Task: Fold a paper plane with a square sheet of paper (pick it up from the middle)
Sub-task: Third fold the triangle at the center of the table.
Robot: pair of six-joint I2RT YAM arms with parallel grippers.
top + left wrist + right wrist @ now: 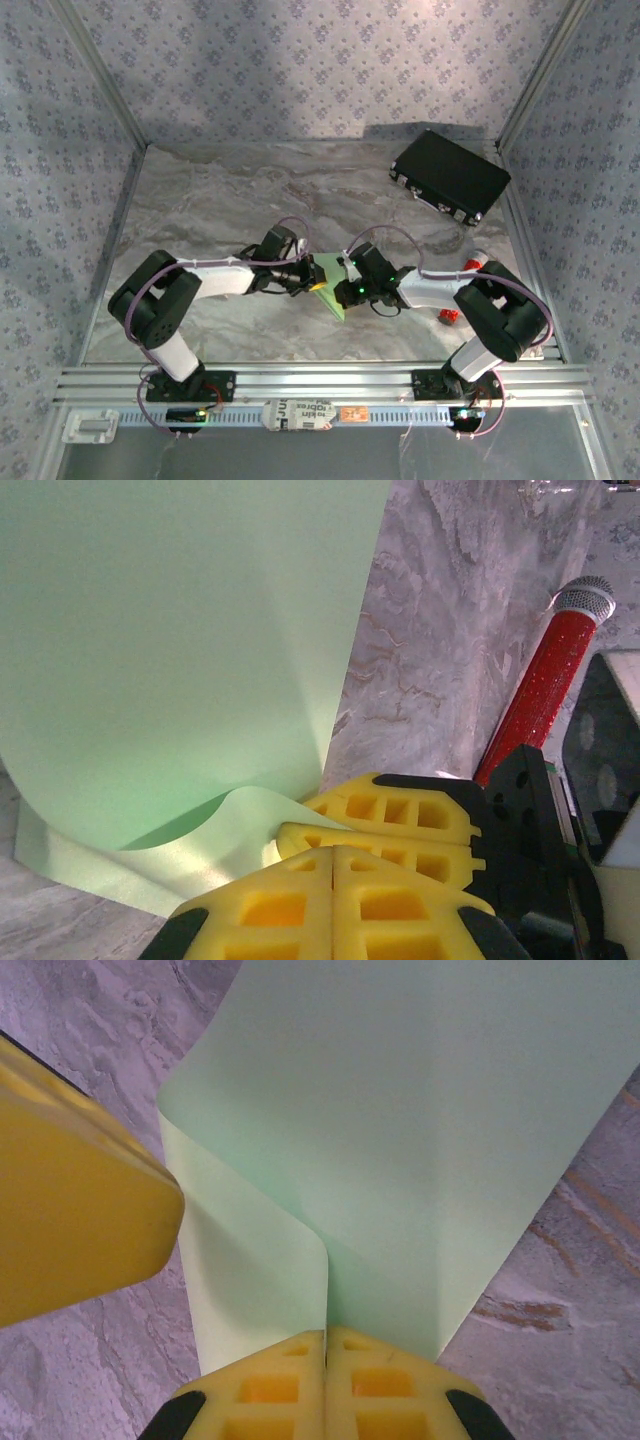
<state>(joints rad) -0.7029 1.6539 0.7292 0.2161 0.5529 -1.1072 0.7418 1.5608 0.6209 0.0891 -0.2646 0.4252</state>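
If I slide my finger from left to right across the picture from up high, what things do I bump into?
Left gripper → thin pale green square sheet of paper → right gripper → black rectangular case, farther back by the wall.

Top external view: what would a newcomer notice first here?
The pale green paper stands out mid-table, curled up into a fold between the two arms. The right tool is shut on it, with the left tool closed close beside. Next comes the black case in the far right corner.
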